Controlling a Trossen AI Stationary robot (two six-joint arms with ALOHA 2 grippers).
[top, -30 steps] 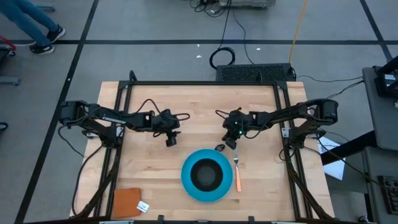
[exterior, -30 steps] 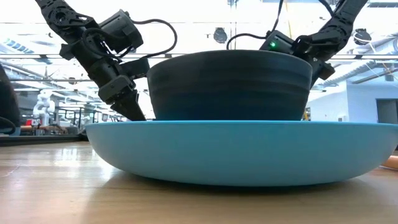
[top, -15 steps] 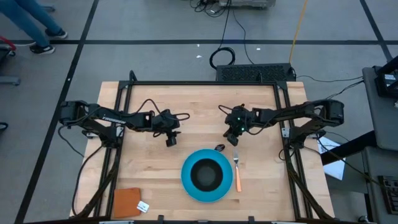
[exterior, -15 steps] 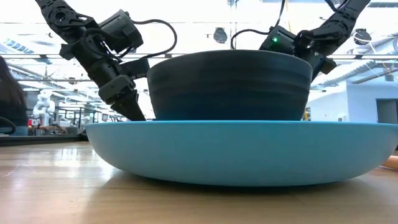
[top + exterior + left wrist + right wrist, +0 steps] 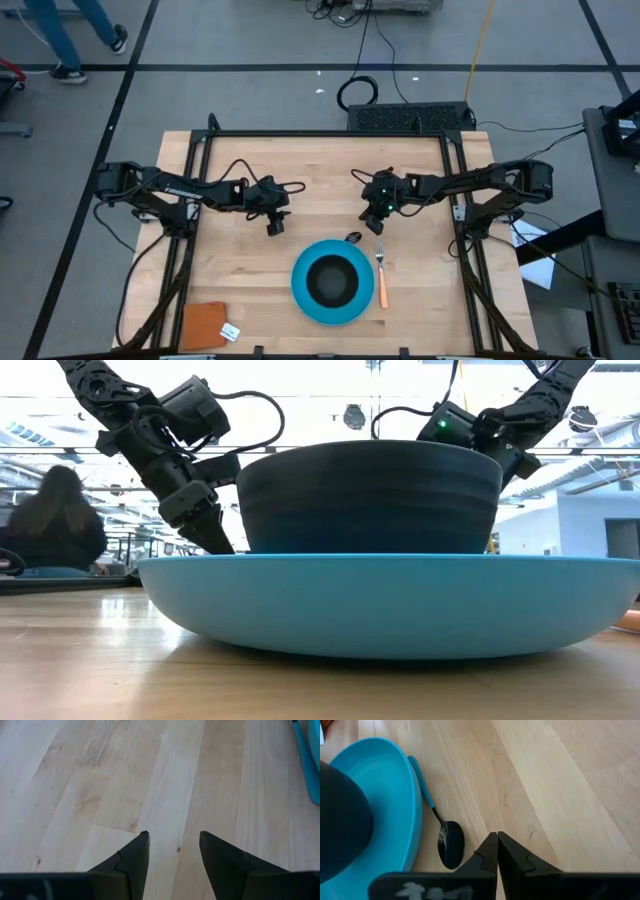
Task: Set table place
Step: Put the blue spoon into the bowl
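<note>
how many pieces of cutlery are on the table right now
2. The orange-handled metal fork lies just right of the round blue plate. The teal-handled dark spoon lies against the plate's far rim, its handle lying alongside it. Nothing else shows, though the plate could hide something.

A grey floor [image 5: 250, 40] crossed by dark lines is seen, black cables [image 5: 358, 92] are coiled on it, and a seated person [image 5: 52, 525] is glimpsed beyond.
</note>
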